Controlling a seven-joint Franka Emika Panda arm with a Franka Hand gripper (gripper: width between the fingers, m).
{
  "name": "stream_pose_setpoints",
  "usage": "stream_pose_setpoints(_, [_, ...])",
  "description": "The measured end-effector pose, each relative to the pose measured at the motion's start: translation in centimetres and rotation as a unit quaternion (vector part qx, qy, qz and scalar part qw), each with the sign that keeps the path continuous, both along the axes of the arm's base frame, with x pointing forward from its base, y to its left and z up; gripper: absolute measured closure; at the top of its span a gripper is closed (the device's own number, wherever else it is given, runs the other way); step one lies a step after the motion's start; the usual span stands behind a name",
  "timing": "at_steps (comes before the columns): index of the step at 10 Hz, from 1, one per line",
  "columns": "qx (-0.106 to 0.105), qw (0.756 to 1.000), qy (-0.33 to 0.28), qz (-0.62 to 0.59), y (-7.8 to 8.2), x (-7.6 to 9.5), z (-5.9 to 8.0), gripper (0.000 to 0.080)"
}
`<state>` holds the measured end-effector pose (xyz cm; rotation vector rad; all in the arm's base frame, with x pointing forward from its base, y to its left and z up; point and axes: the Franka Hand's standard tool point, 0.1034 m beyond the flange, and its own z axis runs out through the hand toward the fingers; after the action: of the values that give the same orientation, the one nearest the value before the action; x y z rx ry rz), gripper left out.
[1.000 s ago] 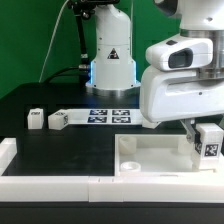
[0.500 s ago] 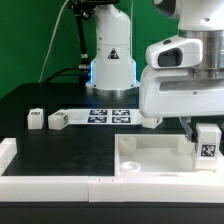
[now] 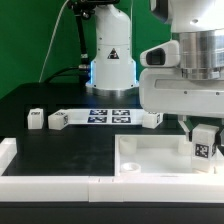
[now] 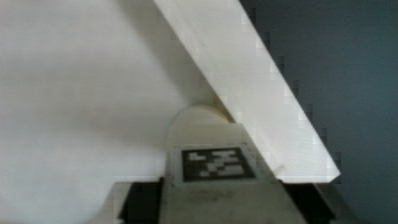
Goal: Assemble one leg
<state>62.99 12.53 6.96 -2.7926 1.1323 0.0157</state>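
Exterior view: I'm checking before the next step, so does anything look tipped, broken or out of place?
Nothing stands out. The far-left leg and its neighbour rest on the black table by the marker board; the gripper holds another leg over the white tray.

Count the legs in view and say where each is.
4. One leg and a second lie at the exterior view's left, a third shows partly behind the arm, a fourth is in the tool.
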Motion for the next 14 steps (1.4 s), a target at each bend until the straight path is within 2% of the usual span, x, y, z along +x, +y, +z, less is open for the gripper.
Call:
stream_pose_setpoints(3, [0.017, 0.991, 0.019, -0.134, 0.28, -0.10, -0.04, 0.0503])
stream_pose_setpoints(5, [0.020, 0.989, 0.021, -0.145, 0.36, -0.11, -0.05, 0.0503])
stream_pose_setpoints(6, [0.019, 0.992, 0.018, -0.121, 0.36, -0.12, -0.06, 0.0319])
stream_pose_setpoints(7, [0.019, 0.992, 0.018, -0.121, 0.40, -0.12, -0.06, 0.0208])
stream_pose_setpoints(8, [0.015, 0.996, 0.015, -0.086, 0.39, -0.16, -0.06, 0.0208])
stream_pose_setpoints(9, [-0.012, 1.000, 0.012, 0.020, 0.35, -0.19, 0.10, 0.0162])
stream_pose_setpoints(10, [-0.037, 0.989, -0.001, 0.140, 0.17, 0.14, 0.23, 0.0153])
stream_pose_setpoints(11, [-0.041, 0.983, -0.005, 0.179, 0.16, 0.18, 0.23, 0.0153])
stream_pose_setpoints(12, [-0.048, 0.962, -0.011, 0.268, 0.01, 0.32, 0.25, 0.0153])
stream_pose_setpoints(14, [-0.050, 0.918, -0.021, 0.393, -0.19, 0.71, 0.37, 0.0150])
